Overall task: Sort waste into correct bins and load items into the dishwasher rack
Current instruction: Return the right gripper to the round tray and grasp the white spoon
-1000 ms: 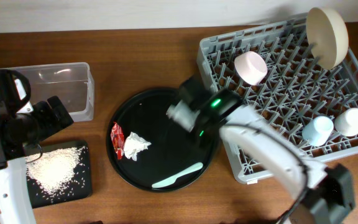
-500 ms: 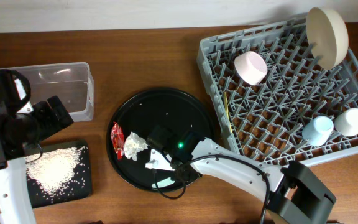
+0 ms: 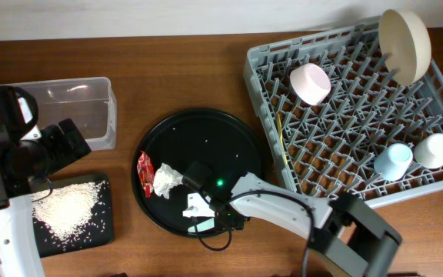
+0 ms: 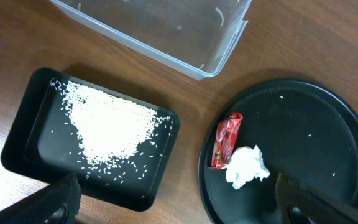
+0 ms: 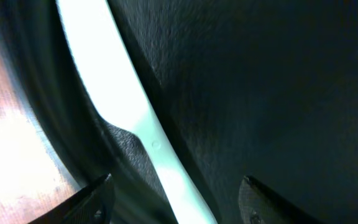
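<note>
A pale blue plastic utensil point(image 5: 126, 93) is seen lying at the near edge of the round black tray point(image 3: 206, 131), close against the raised rim. In the right wrist view it is shown as a smooth, glossy, flat piece: a broad blade at the upper left, which narrows at a small step into a slim handle running down to the lower right. The right tool point(image 5: 176, 196) is lowered over this handle with its two fingers held apart, one on each side. No contact between fingers and utensil can be made out.

On the same tray, towards its left side, a small red snack wrapper point(image 4: 227, 140) is laid lengthwise, and a crumpled white paper napkin point(image 4: 247, 167) is set just beside it, touching or nearly so.

The left tool point(image 4: 176, 186) is held above the worktop point(image 3: 175, 69) with its fingers wide apart and nothing between them. Below it a heap of white rice grains point(image 4: 107, 127) is spread in the flat black rectangular tray point(image 4: 17, 155), and the clear plastic tub point(image 4: 166, 31) is placed just behind.

In the grey dishwasher rack point(image 3: 360, 196) a cream round dish point(image 3: 406, 45) is stood on edge at the far corner. A pink bowl point(image 3: 310, 83), a light blue cup point(image 3: 392, 161) and a white cup point(image 3: 433, 150) are lodged among the pegs, and a yellow utensil point(image 3: 283, 142) is tucked along the left side.
</note>
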{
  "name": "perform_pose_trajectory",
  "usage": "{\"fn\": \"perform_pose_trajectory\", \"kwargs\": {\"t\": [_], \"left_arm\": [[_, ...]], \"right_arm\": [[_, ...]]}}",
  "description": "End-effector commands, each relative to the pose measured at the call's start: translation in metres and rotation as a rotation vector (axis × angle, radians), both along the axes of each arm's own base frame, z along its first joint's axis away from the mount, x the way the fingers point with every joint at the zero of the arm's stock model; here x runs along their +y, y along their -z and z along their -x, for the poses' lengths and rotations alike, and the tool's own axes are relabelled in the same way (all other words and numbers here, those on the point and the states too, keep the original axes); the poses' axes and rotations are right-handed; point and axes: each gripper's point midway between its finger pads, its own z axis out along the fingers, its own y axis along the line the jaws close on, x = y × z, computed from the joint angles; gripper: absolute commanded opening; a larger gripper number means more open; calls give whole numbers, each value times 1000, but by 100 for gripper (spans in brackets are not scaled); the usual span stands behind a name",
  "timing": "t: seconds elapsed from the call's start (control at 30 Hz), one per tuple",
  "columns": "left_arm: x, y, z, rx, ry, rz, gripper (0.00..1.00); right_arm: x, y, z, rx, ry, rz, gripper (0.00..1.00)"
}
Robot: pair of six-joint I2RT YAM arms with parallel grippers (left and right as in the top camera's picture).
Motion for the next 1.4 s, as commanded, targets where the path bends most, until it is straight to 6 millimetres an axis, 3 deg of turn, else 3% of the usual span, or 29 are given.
{"fn": "perform_pose_trajectory", "kwargs": {"t": [0.0, 0.5, 0.63, 1.07, 1.13, 1.17, 1.23, 1.3, 1.37], "left_arm": [[3, -4, 0, -12, -22, -7, 100], [3, -4, 0, -13, -22, -7, 99], [3, -4, 0, -12, -22, -7, 99], [3, -4, 0, -12, -22, -7, 99], [3, -4, 0, -13, -22, -6, 99], [3, -4, 0, -12, -22, -7, 99], [3, -4, 0, -12, -22, -6, 99], [3, -4, 0, -13, -22, -7, 99], [3, -4, 0, -12, -22, -7, 99]], "right_arm": [[-10, 16, 0, -11, -26, 73, 69], [2, 17, -16, -81, -19, 34, 61], [4, 16, -19, -97, -16, 31, 54], [20, -30, -57, -235, 59, 27, 47], [23, -32, -49, -190, 53, 16, 53], [23, -31, -39, -138, 42, 12, 61], [25, -27, -11, 15, 3, -17, 67], [29, -24, 3, 86, -2, -49, 68], [30, -19, 2, 72, -5, -57, 68]]}}
